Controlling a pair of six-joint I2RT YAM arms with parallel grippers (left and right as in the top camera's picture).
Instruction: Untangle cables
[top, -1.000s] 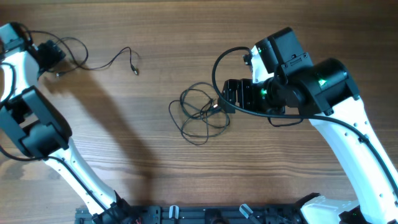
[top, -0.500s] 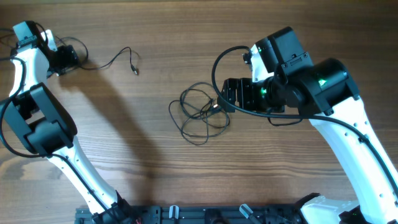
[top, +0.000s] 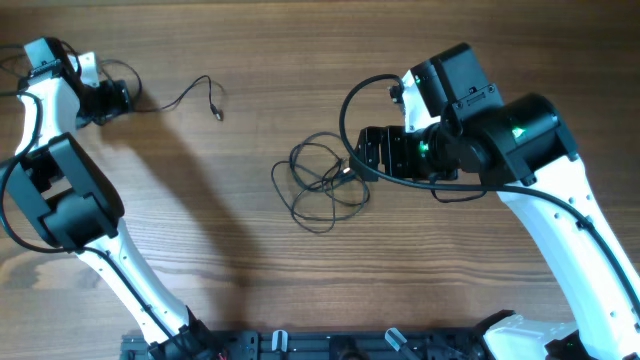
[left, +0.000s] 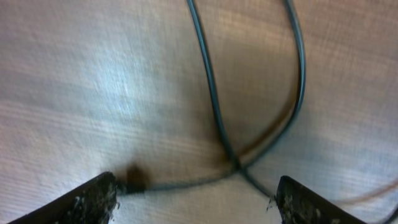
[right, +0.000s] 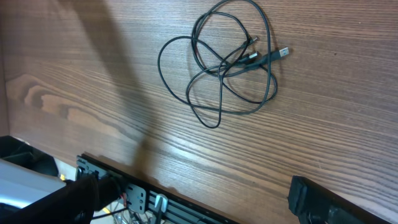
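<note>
A tangle of thin dark cables (top: 322, 183) lies mid-table; in the right wrist view the same tangle (right: 222, 68) shows a silvery plug tip (right: 283, 51). One loose thin cable (top: 180, 98) runs from the far left to a small plug (top: 217, 112). My left gripper (top: 122, 98) sits at that cable's left end. In the left wrist view it (left: 199, 202) stands open, low over the wood, with the crossing cable (left: 214, 112) and a dark plug end (left: 134, 178) between its fingertips. My right gripper (top: 358, 155) hangs open by the tangle's right edge, holding nothing (right: 199, 199).
A black metal rail (top: 330, 345) runs along the table's near edge, also seen in the right wrist view (right: 143, 193). The right arm's thick black cable (top: 348, 110) loops above the tangle. Bare wood (top: 200, 220) lies between the two arms.
My left arm has swung its gripper rightward from the table's left edge onto the loose cable's end. The right arm and the tangle have not moved.
</note>
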